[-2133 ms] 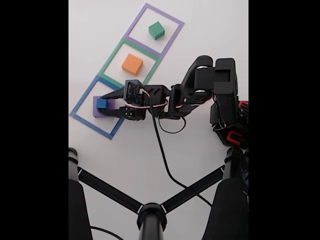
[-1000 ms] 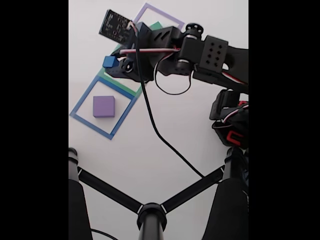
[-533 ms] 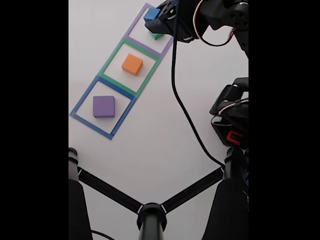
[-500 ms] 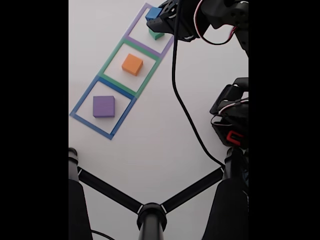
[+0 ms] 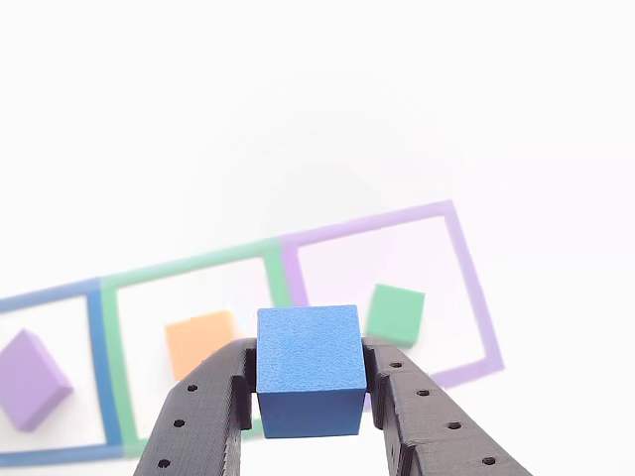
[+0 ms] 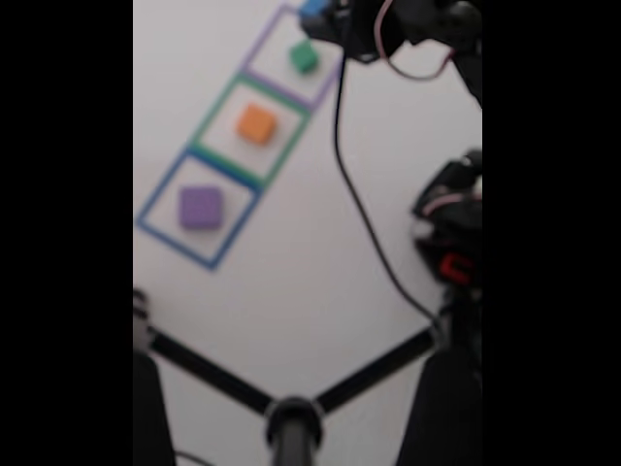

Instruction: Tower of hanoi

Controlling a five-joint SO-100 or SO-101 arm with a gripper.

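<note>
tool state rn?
Tool: closed on the blue block, held clear of the table.

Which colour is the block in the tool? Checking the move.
Blue block, clearest in the other view.

White matte table [image 6: 291, 243] seen under bright, even light; surface washed out toward far edge in other view. Three flat square outlines [image 6: 233, 126] laid in diagonal row on table: blue, green, purple. Black stand legs [image 6: 291, 413] seen at near edge. Fixed view blurred.
</note>
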